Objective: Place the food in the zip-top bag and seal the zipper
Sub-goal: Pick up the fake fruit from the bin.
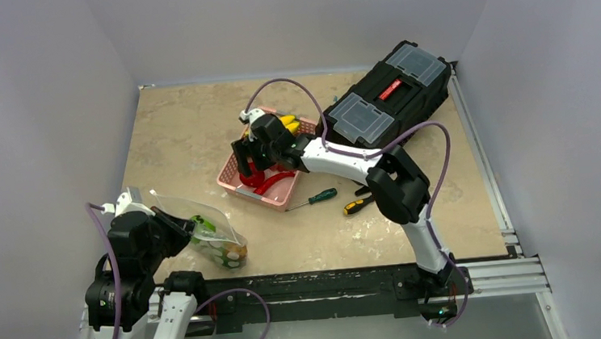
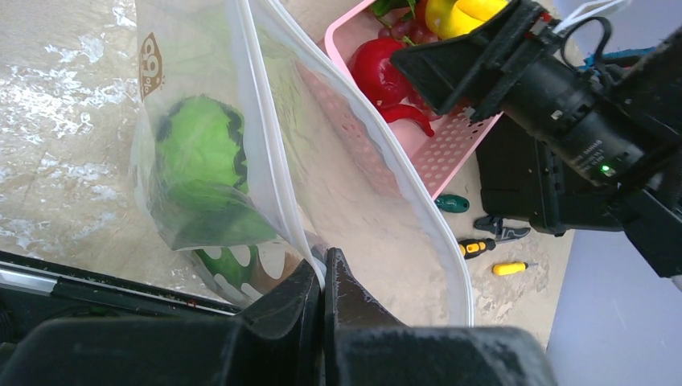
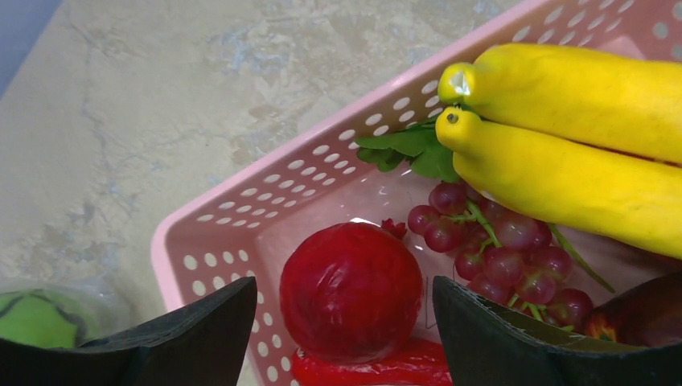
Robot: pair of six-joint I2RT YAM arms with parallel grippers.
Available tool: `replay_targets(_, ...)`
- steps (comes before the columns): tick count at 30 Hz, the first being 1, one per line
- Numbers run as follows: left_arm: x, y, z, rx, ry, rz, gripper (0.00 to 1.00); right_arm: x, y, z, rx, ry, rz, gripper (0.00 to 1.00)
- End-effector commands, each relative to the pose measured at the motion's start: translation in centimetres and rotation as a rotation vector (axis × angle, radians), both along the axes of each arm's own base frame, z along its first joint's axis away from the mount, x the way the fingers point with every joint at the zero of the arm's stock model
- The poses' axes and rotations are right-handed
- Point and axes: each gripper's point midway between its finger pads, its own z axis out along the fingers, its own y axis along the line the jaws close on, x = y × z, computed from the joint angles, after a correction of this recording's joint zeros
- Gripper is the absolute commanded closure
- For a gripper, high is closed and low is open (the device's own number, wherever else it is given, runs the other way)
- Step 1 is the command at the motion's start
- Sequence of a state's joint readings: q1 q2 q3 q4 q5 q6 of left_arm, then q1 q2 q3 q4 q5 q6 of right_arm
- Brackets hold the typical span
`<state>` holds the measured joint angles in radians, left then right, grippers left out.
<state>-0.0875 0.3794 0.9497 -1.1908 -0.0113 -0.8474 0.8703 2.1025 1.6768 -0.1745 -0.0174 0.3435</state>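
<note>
The zip-top bag [image 1: 209, 229] stands at the near left with a green round piece [image 2: 201, 153] inside. My left gripper [image 2: 324, 269] is shut on the bag's mouth edge, where the zipper [image 2: 277, 173] strip runs, and holds the bag open. My right gripper [image 3: 346, 314] is open over the pink basket [image 3: 241, 217], its fingers on either side of a red round fruit [image 3: 351, 287] and apart from it. Dark-red grapes [image 3: 507, 249], a yellow banana bunch [image 3: 579, 129] and a red pepper-like piece [image 3: 370, 366] lie in the basket too.
A black toolbox [image 1: 389, 98] stands at the back right. A green-handled screwdriver [image 1: 320, 195] and an orange-handled one [image 1: 358, 205] lie right of the basket [image 1: 233, 175]. A yellow-handled one [image 2: 511, 268] shows in the left wrist view.
</note>
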Motion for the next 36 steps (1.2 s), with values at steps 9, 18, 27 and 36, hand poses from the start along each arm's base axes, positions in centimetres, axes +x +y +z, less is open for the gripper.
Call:
replay_targets(9,0.6,-0.6,0.1,-0.014,-0.017,-0.027,1.0,0.0,0.2,-4.1,-0.054,0.033,-0.006,0.15)
replay_targets(18,0.6,-0.6,0.0,-0.016,-0.013,-0.028,1.0,0.1,0.8,-3.8,-0.039,0.023,0.016,0.33)
replay_targets(27,0.6,-0.6,-0.1,-0.018,-0.01,-0.03,1.0,0.3,-0.2,3.5,0.016,-0.08,0.003,0.87)
replay_targets(36,0.9,-0.8,0.0,-0.02,-0.014,-0.036,1.0,-4.0,-1.2,14.5,0.183,-0.195,0.097,1.0)
